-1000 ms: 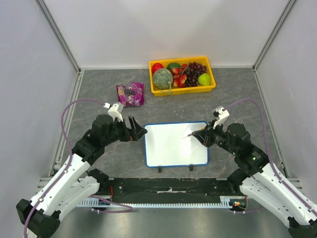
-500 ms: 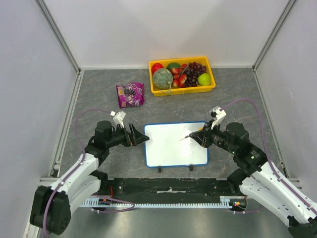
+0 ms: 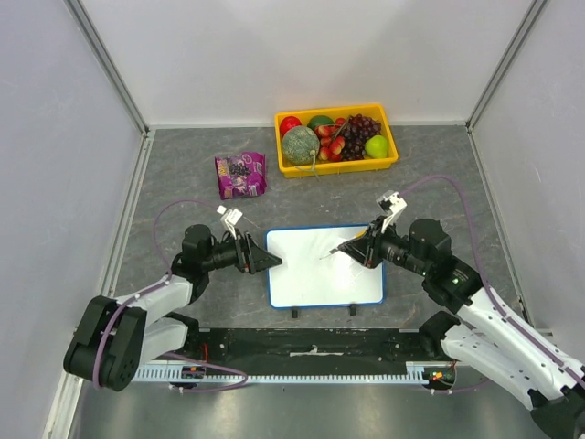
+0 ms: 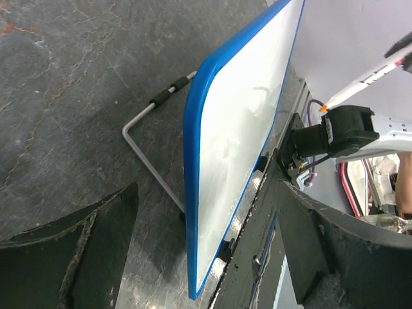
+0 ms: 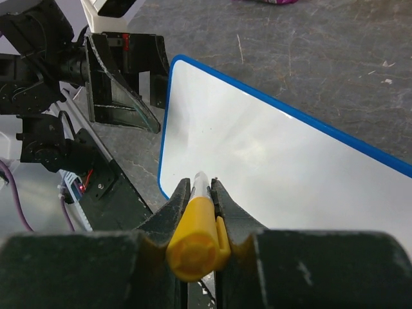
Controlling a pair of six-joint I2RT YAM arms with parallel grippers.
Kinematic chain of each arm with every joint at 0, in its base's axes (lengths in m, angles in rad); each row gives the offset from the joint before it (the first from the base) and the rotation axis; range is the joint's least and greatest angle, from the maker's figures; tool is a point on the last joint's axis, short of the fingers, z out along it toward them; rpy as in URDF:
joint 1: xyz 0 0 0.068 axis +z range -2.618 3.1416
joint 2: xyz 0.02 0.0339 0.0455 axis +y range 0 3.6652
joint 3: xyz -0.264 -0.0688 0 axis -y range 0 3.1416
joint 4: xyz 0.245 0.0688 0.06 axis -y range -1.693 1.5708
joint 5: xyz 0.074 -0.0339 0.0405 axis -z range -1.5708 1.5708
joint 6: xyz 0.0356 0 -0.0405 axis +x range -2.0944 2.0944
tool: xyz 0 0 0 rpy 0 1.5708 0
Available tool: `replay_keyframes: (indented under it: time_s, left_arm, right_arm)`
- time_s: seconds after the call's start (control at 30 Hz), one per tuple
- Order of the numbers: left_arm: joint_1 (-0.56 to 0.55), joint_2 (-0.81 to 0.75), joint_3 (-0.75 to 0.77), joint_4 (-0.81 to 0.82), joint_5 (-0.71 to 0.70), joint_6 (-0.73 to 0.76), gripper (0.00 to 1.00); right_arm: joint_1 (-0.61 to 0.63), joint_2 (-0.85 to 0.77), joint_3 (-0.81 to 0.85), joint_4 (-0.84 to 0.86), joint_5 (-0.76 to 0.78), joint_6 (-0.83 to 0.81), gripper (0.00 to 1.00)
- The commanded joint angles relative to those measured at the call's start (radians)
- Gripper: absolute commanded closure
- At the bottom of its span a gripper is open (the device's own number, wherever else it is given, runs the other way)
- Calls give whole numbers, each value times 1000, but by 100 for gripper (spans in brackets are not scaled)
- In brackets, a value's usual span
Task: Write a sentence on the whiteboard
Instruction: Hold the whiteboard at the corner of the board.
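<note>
**Whiteboard [image 3: 311, 279] being flanked at the near middle**

The whiteboard is being carried by the grey table [image 3: 183, 174] at its near middle, between the two arms. A marker [image 5: 195, 235] with a yellow end is being clamped tightly in the right gripper [image 5: 196, 188]. Its tip is being pointed at the board's middle; contact cannot be told. The left gripper [image 3: 267, 260] is being held with its jaws spread wide at the board's left edge, gripping nothing. A yellow tray [image 3: 336, 167] of fruit is being seen far off.

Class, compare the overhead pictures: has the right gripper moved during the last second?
Yes. The right gripper, gripping the marker, has shifted left over the whiteboard, towards its centre.
</note>
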Motion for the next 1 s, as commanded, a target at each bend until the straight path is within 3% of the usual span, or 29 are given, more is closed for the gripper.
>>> replay_keyframes:
  time_s: [0.0, 0.23, 0.47, 0.8, 0.97]
  left_arm:
    - [1, 57, -9, 160, 78, 37, 10]
    - [1, 149, 11, 192, 133, 45, 18]
    - [1, 150, -1, 195, 148, 54, 27]
    - [1, 150, -14, 192, 159, 44, 53]
    - [0, 138, -21, 194, 161, 39, 67]
  right_arm:
    - [8, 65, 51, 100, -51, 42, 100]
    - [80, 119, 94, 147, 48, 48, 100]
    - [249, 186, 129, 169, 221, 10, 100]
    - [393, 215, 132, 216, 479, -82, 100]
    - [418, 232, 137, 235, 525, -107, 100]
